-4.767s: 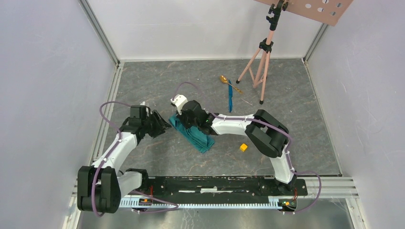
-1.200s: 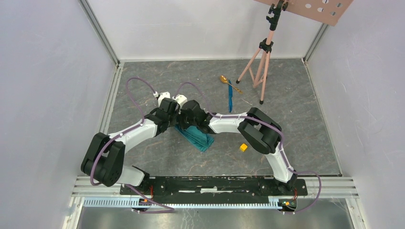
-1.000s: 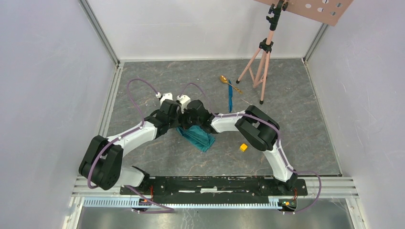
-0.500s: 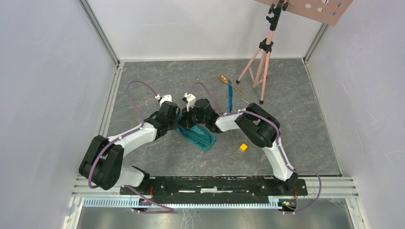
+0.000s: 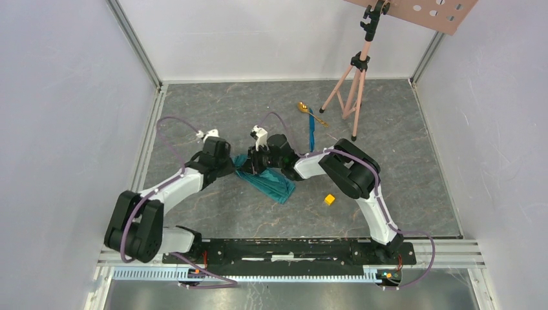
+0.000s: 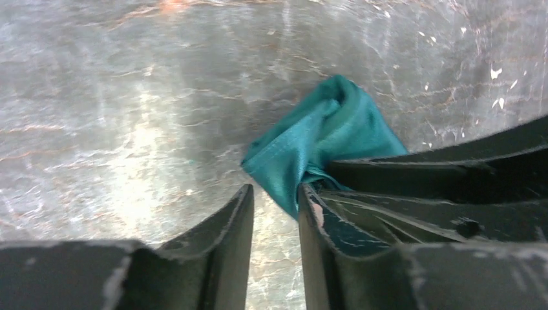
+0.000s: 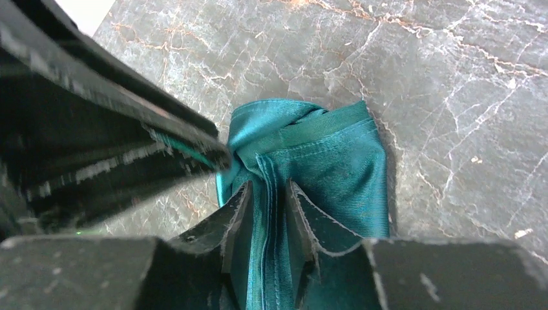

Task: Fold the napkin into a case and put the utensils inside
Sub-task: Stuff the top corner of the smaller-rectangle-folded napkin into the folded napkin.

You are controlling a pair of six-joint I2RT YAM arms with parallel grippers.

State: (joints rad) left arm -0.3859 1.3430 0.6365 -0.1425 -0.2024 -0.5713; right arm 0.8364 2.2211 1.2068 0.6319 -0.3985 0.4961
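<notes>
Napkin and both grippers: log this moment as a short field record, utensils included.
napkin: teal cloth, bunched into a narrow bundle on the table
right gripper: slightly open around the napkin's hem
left gripper: narrowly parted at a cloth corner, table showing in the gap
utensils: gold spoon and blue stick lie farther back, apart from the cloth, not inside it
other: yellow cube right of the cloth

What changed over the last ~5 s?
Left hand stayed by the left end of the napkin, easing down slightly. Right hand, now slightly open around the napkin's hem, moved down toward the table; that end is now bunched. Spoon, blue knife, yellow cube unmoved.
</notes>
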